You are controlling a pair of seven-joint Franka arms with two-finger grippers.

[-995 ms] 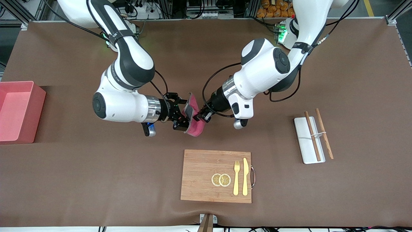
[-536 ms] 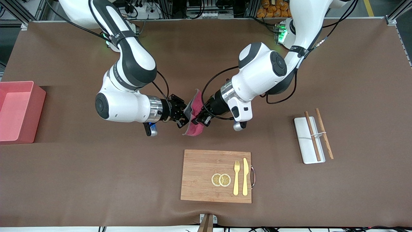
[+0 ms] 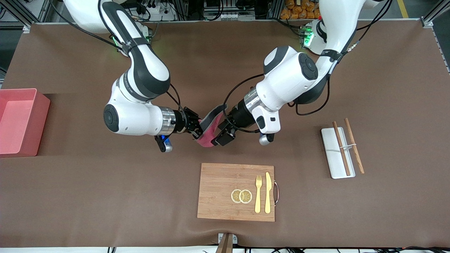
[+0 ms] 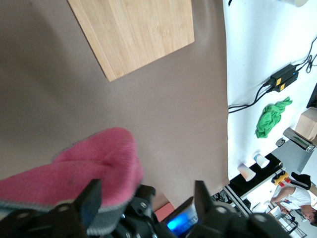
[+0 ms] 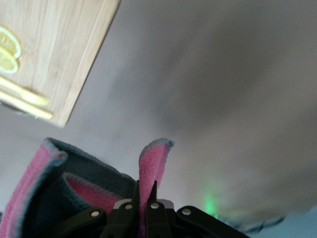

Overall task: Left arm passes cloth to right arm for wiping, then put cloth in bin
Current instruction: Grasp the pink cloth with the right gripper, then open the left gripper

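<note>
The crimson cloth (image 3: 210, 134) with a dark grey border hangs in the air between the two grippers, over the bare table mat just above the cutting board. My right gripper (image 3: 197, 129) is shut on a fold of it; in the right wrist view the gripper (image 5: 144, 192) pinches an upright flap of the cloth (image 5: 153, 163). My left gripper (image 3: 220, 136) is open beside the cloth; in the left wrist view the gripper (image 4: 146, 198) has its fingers spread wide, and the cloth (image 4: 94, 161) lies against one finger. The pink bin (image 3: 43, 105) stands at the right arm's end of the table.
A wooden cutting board (image 3: 218, 182) with two lemon slices, a yellow fork and a knife lies nearer to the front camera than the grippers. A white tray (image 3: 329, 147) with brown chopsticks lies toward the left arm's end.
My right gripper has closed on the cloth. My left gripper has opened its fingers and let go. The cloth has dropped a little and now droops from the right gripper.
</note>
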